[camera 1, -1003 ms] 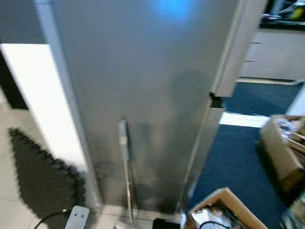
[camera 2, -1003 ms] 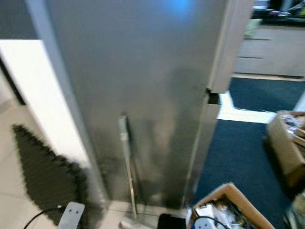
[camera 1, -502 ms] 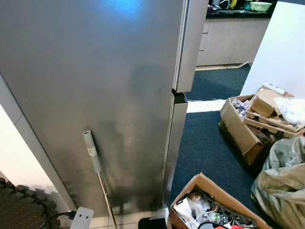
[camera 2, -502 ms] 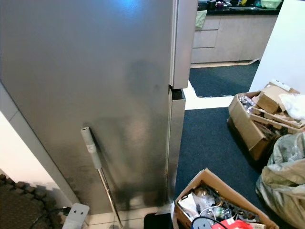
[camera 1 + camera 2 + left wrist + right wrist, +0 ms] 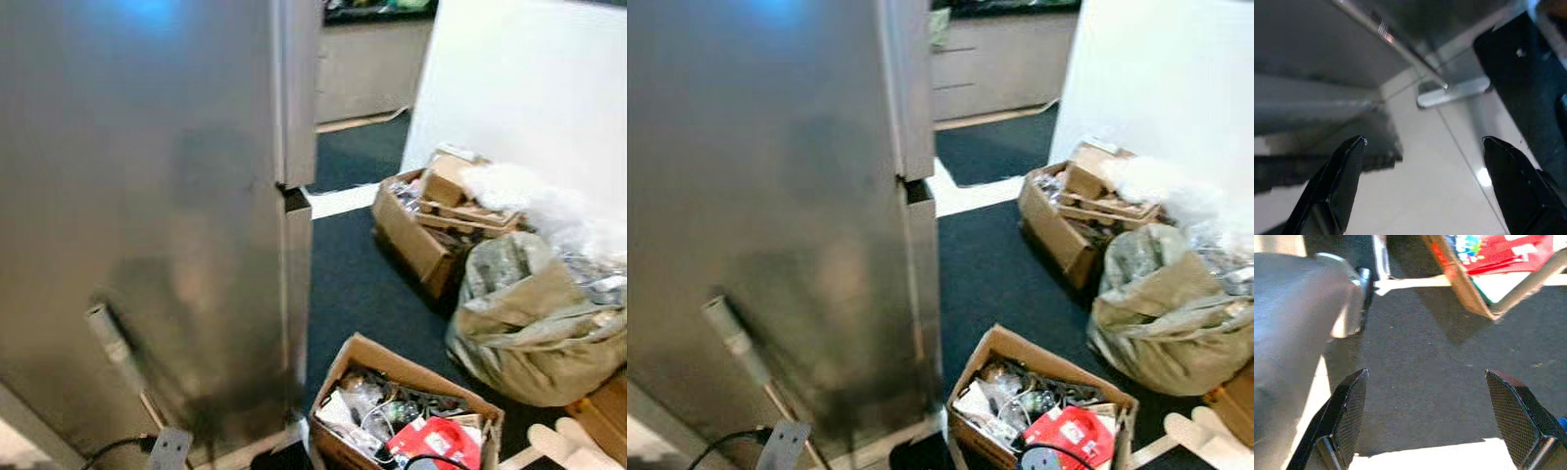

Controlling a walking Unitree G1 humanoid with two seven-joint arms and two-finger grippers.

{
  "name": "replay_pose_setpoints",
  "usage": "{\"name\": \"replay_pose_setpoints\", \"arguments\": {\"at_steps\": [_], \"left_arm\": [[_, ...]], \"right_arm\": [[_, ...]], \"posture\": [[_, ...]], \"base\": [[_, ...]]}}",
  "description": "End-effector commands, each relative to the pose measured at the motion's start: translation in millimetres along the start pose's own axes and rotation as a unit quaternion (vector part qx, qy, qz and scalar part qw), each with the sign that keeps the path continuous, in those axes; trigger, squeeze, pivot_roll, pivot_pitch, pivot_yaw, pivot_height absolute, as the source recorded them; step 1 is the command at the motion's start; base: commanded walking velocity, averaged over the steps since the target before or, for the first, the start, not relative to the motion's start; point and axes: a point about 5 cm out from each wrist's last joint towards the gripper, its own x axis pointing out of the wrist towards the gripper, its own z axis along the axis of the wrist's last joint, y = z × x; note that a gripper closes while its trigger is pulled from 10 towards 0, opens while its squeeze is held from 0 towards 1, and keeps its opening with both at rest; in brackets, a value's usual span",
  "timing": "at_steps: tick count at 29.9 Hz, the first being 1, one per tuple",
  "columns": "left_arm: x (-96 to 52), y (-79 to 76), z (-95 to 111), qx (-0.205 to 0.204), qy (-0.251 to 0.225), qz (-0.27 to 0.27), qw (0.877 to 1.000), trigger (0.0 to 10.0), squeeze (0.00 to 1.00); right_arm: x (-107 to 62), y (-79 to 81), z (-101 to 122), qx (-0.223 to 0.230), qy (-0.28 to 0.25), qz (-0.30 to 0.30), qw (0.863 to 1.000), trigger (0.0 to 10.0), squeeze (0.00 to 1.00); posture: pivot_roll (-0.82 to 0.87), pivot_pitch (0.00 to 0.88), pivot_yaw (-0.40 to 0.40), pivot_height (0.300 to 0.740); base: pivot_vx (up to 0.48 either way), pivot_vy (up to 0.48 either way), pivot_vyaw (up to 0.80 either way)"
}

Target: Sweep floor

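Note:
A broom with a grey grip [image 5: 108,333] and thin metal pole leans against the steel fridge [image 5: 147,196] at the lower left. In the left wrist view the pole [image 5: 1396,44] runs down to a pale head [image 5: 1454,93] on the tiled floor. My left gripper [image 5: 1422,181] hangs open above those pale tiles, holding nothing. My right gripper [image 5: 1425,416] is open too, over dark carpet, beside the corner of a cardboard box [image 5: 1459,279].
An open cardboard box of clutter [image 5: 402,406] stands close in front on the blue carpet [image 5: 353,284]. A stuffed tan sack [image 5: 534,313] and another full box [image 5: 421,220] lie to the right by a white wall. A dark jagged mat [image 5: 1312,161] lies on the tiles.
The camera has swung to the right: the fridge and broom now sit further left in the picture, and the boxes, sack and white wall have come into view.

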Motion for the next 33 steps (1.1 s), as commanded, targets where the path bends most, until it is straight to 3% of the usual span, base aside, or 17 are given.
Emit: {"name": "replay_pose_setpoints", "arguments": {"at_steps": [1,18,33], "left_arm": [[-2.6,0.2,-13.9,-0.005,0.024,0.002,1.0,10.0,0.0],[-5.3,-6.9,-22.2,-0.002,0.036,-0.008,0.999,10.0,0.0],[-5.6,-8.7,-23.7,-0.003,0.042,-0.015,0.999,10.0,0.0]], "right_arm": [[0.6,5.6,2.6,0.001,-0.006,0.008,1.0,10.0,0.0],[0.3,2.5,3.1,-0.009,-0.005,0.005,1.0,10.0,0.0],[-0.1,-2.1,4.1,-0.022,-0.008,-0.01,1.0,10.0,0.0]], "posture": [[0.01,0.0,-0.013,0.74],[0.01,0.0,-0.027,0.74],[0.01,0.0,-0.03,0.74]], "base": [[0.0,0.0,-0.79],[0.0,0.0,-0.79],[-0.054,0.0,0.0]]}}
